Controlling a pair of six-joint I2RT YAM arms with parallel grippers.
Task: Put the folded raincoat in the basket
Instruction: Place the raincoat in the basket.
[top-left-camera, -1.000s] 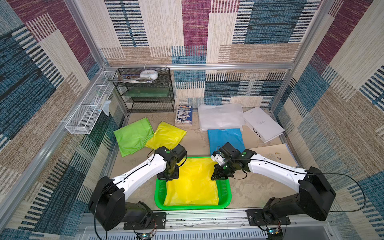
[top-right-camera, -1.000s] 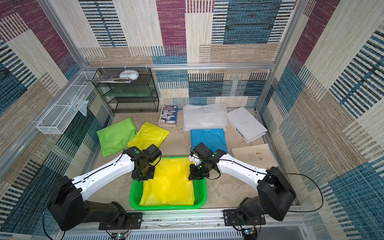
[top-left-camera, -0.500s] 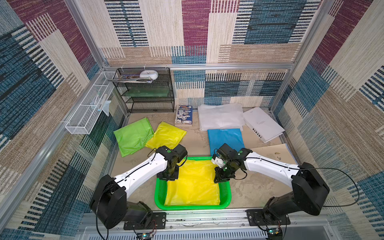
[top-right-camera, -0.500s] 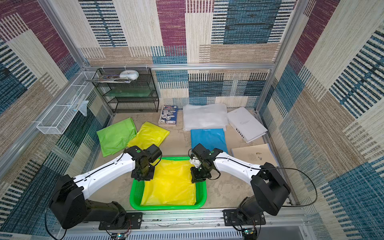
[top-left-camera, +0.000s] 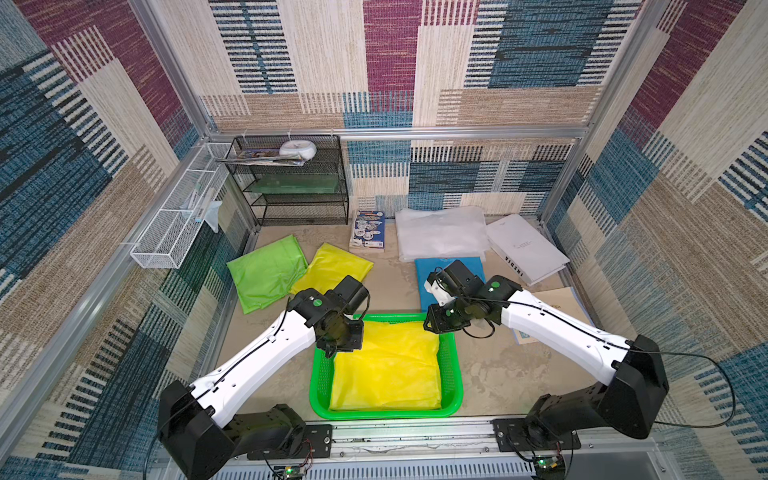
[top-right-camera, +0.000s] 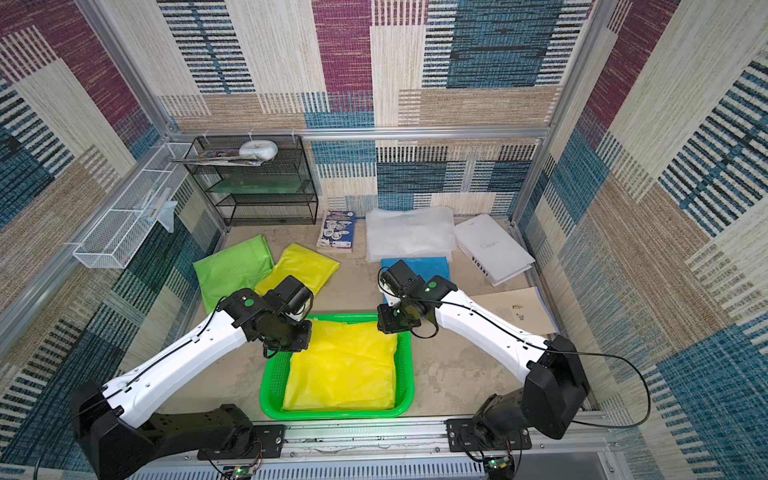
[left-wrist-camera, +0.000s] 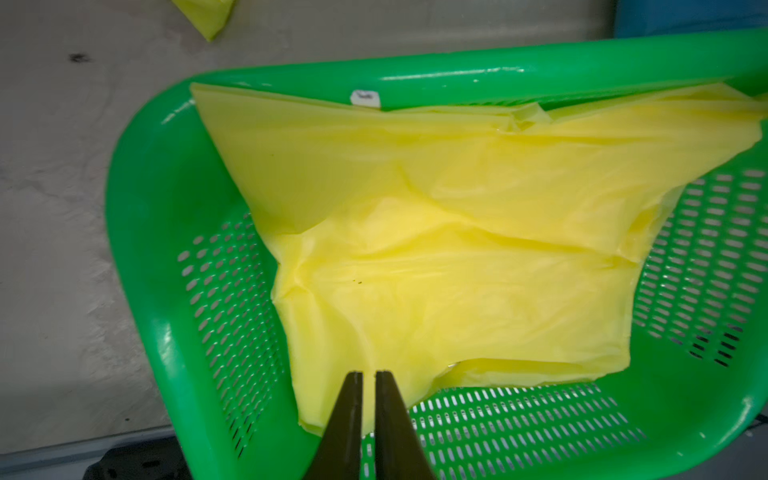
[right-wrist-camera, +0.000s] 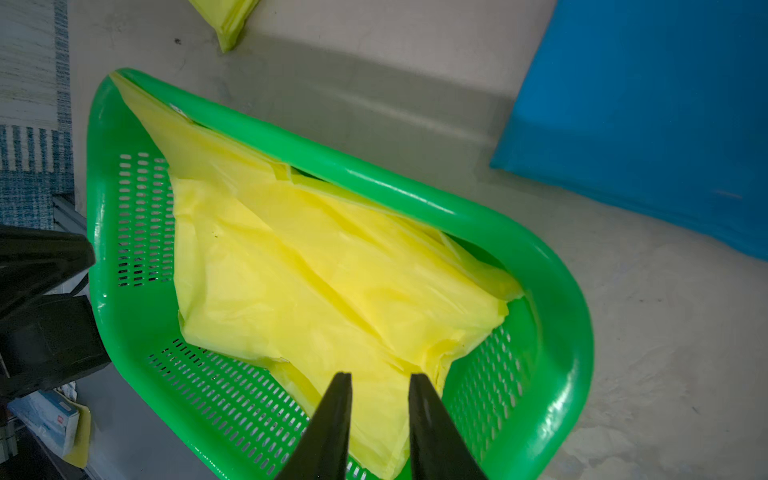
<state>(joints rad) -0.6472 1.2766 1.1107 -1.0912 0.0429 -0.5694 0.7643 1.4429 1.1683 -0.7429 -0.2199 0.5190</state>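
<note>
Right hand (right-wrist-camera: 380, 375) newly parted, empty, over folded raincoat (top-left-camera: 386, 365) in basket (top-left-camera: 455, 374); left hand (left-wrist-camera: 369, 372) clenched, empty, above it

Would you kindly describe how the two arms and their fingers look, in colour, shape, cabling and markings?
The left arm and the right arm have white shells between chunky black joints, on black bases. A round green dot marks each wrist, and a thin black cable runs along each arm. The fingers of the left gripper and right gripper are black, tapering to narrow tips.
</note>
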